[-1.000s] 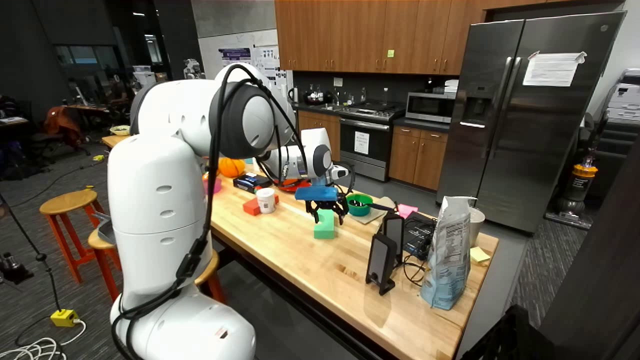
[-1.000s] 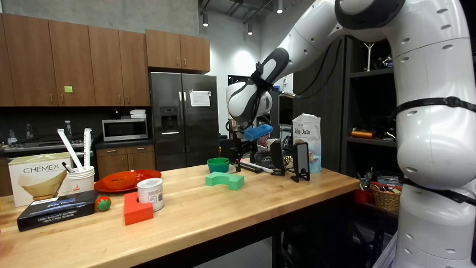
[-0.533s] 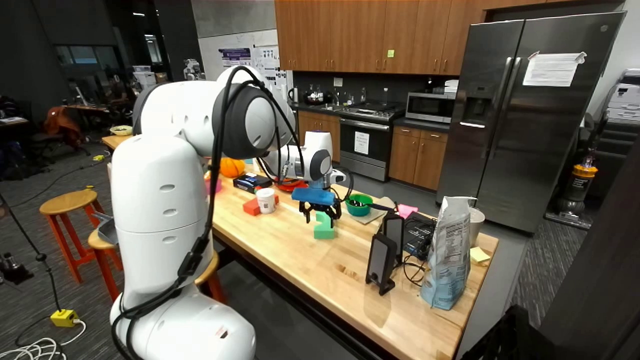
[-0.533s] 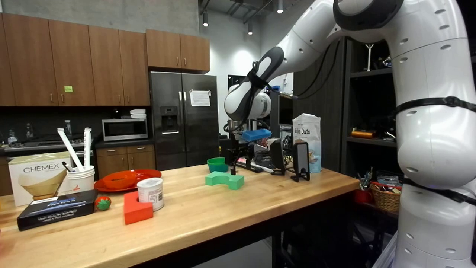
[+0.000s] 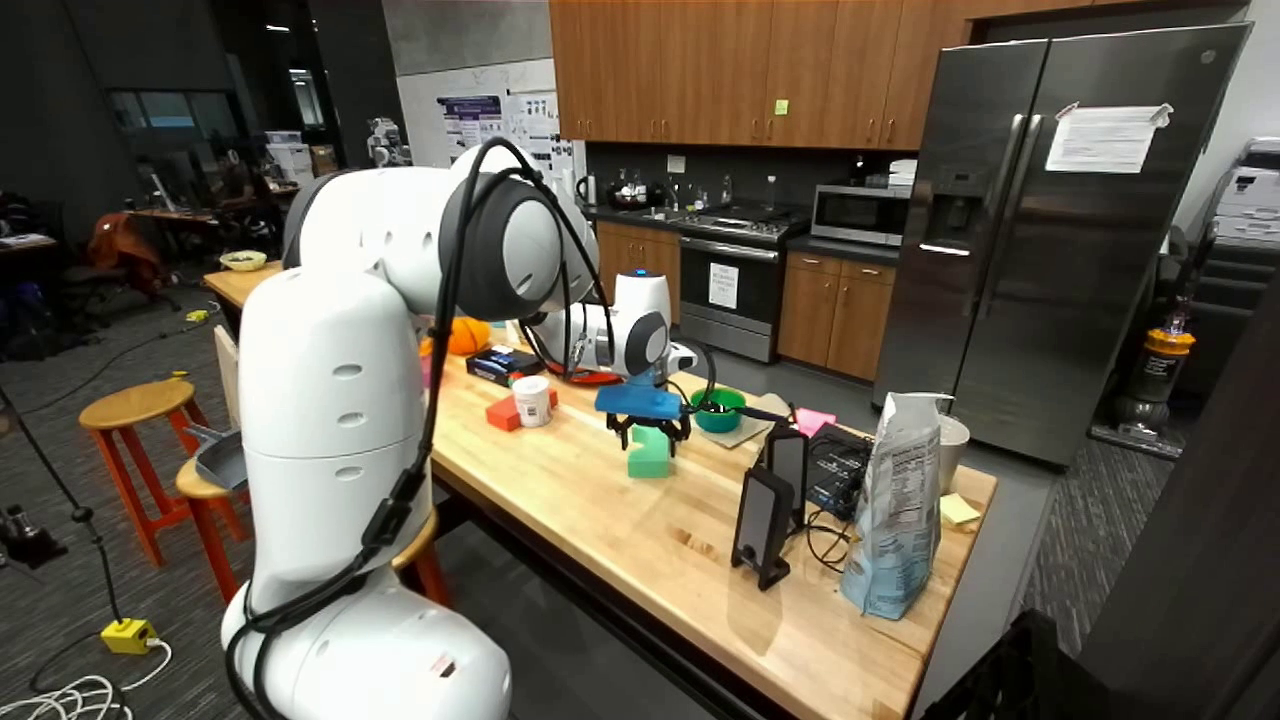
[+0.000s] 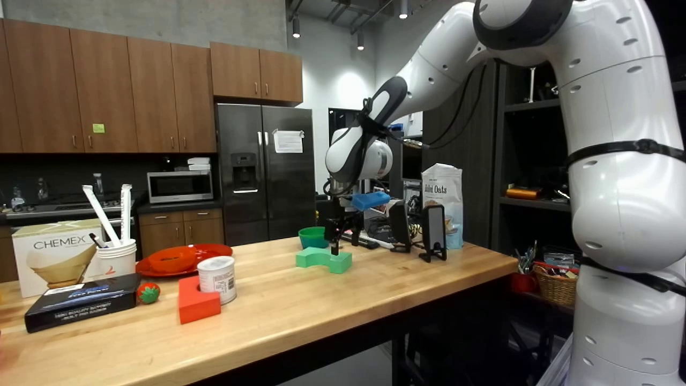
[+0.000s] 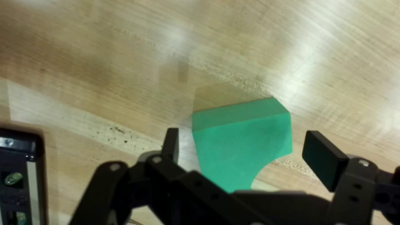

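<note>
In the wrist view we see the gripper (image 7: 247,152) spread, its black fingers (image 7: 171,142) standing on either side of a green block (image 7: 242,147). One end of the block lies between them, with a strip of bare wooden tabletop (image 7: 218,37) showing along each flank. Its curved notch faces the finger at the picture's right. In both exterior views we find the block lying flat below the gripper's body; we cannot tell how far down its sides the fingertips reach. In an exterior view we see a green bowl (image 6: 312,239) near the block, and two speakers (image 6: 433,231) standing farther to the picture's right.
</note>
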Controlling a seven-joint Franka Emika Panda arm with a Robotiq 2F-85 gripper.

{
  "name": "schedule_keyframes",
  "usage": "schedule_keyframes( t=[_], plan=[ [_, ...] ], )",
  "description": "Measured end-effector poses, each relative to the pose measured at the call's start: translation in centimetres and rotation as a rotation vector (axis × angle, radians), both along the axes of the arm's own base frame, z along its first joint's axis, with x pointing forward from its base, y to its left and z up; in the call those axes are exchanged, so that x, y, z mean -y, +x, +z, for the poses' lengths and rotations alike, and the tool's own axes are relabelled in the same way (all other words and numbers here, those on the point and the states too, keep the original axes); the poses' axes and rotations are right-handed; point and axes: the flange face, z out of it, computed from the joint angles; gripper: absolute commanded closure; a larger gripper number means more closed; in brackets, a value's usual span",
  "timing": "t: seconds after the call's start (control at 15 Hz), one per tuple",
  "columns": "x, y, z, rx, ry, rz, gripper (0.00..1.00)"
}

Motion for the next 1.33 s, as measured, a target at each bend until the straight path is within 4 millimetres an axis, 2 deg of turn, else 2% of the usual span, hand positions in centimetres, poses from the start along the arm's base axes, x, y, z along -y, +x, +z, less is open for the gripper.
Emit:
schedule_keyframes(
  t=[0.47, 0.73, 1.33],
  plan=[
    [0.8, 0.6, -2.0, 0.015, 0.044, 0.000, 0.00],
    [0.8, 0.6, -2.3, 0.012, 0.084, -0.010, 0.00],
    [-1.6, 0.3, -2.5, -0.012, 0.177, -0.023, 0.00]
  ],
)
